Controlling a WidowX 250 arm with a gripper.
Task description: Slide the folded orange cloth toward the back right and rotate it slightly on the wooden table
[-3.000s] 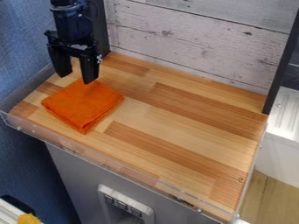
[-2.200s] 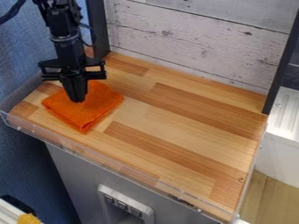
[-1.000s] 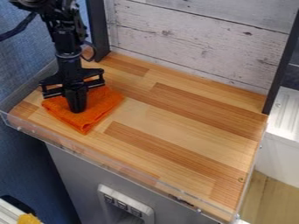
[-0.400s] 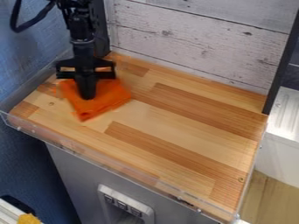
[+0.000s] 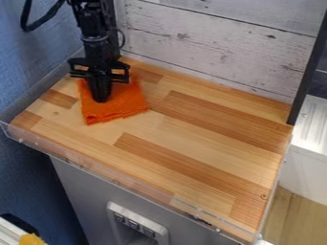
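The black gripper (image 5: 101,101) points down at the back left of the wooden surface, its fingers close together on the orange cloth (image 5: 127,104). They are shut on a part of the cloth left of its middle, and the pinched part is hidden behind them. The cloth lies turned on the wood, its lower edge uneven and its upper part partly behind the gripper.
The wooden tabletop (image 5: 198,143) has a low clear rim (image 5: 115,178) along its front and left. A whitewashed plank wall (image 5: 217,45) stands behind, with a dark post at the right corner.
The gripper came down onto the cloth, its fingers now together. Since then gripper and cloth have moved toward the back and right, and the cloth has turned on the wood.
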